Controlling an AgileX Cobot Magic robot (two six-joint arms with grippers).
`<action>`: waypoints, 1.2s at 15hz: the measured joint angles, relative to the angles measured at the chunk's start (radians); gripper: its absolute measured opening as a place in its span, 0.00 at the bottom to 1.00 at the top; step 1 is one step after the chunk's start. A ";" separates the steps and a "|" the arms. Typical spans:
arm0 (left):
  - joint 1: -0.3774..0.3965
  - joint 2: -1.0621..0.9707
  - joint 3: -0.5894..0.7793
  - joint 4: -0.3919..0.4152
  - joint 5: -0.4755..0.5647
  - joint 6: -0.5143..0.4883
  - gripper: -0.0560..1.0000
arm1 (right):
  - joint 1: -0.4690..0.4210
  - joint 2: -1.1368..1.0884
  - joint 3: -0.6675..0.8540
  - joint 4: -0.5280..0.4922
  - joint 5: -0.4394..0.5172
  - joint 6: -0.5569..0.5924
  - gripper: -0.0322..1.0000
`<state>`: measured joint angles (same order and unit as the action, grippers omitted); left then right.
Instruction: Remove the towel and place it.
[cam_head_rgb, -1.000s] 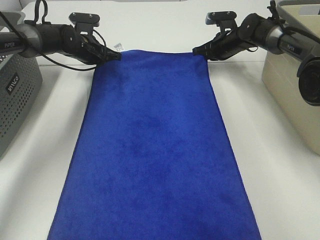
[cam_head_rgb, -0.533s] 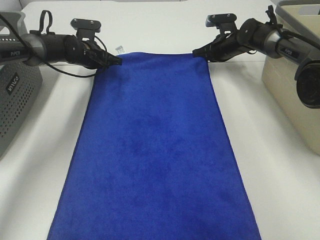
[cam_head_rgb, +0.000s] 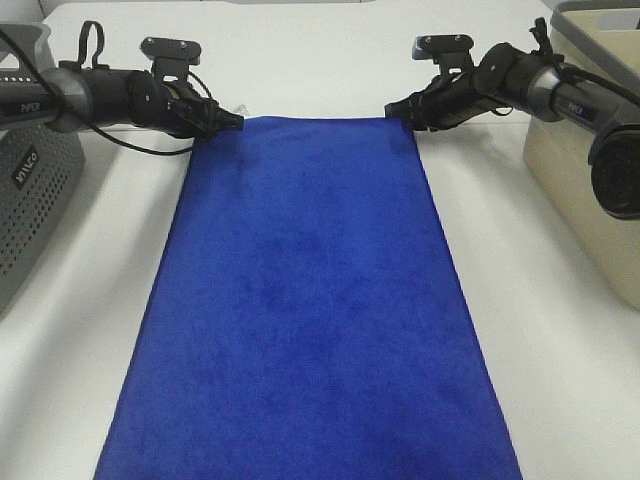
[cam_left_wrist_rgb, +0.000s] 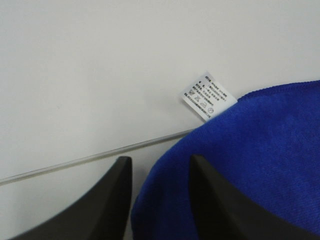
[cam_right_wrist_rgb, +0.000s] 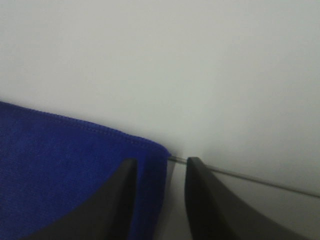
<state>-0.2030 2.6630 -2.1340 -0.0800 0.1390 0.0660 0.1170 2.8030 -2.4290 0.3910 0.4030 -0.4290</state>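
The royal-blue towel (cam_head_rgb: 310, 300) lies flat and spread out along the middle of the white table, running from the near edge to the far side. My left gripper (cam_head_rgb: 235, 122) is at its far left corner, open. In the left wrist view the towel corner (cam_left_wrist_rgb: 250, 165) with its white tag (cam_left_wrist_rgb: 209, 96) lies loose between the parted fingers (cam_left_wrist_rgb: 112, 200). My right gripper (cam_head_rgb: 392, 108) is at the far right corner, also open. In the right wrist view the towel edge (cam_right_wrist_rgb: 65, 170) rests in the gap between the fingers (cam_right_wrist_rgb: 202, 200), which are not pinching it.
A grey perforated basket (cam_head_rgb: 30, 190) stands at the left edge of the table. A beige bin (cam_head_rgb: 590, 170) stands at the right edge. Bare white table (cam_head_rgb: 560, 400) runs along both sides of the towel.
Both grippers have opened and let go of the far corners. The towel's far edge has dropped and now lies flat on the table.
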 joint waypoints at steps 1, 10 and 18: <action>0.000 0.000 0.000 0.000 0.000 -0.001 0.49 | 0.000 0.000 0.000 0.003 0.007 0.000 0.49; 0.000 -0.121 0.000 0.000 0.146 -0.001 0.64 | 0.000 -0.151 0.000 0.004 0.257 0.001 0.67; 0.000 -0.472 0.000 0.050 0.895 -0.090 0.64 | 0.000 -0.431 0.000 -0.049 0.806 0.212 0.67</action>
<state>-0.2030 2.1910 -2.1340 -0.0300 1.0340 -0.0240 0.1170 2.3720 -2.4290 0.3420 1.2090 -0.2170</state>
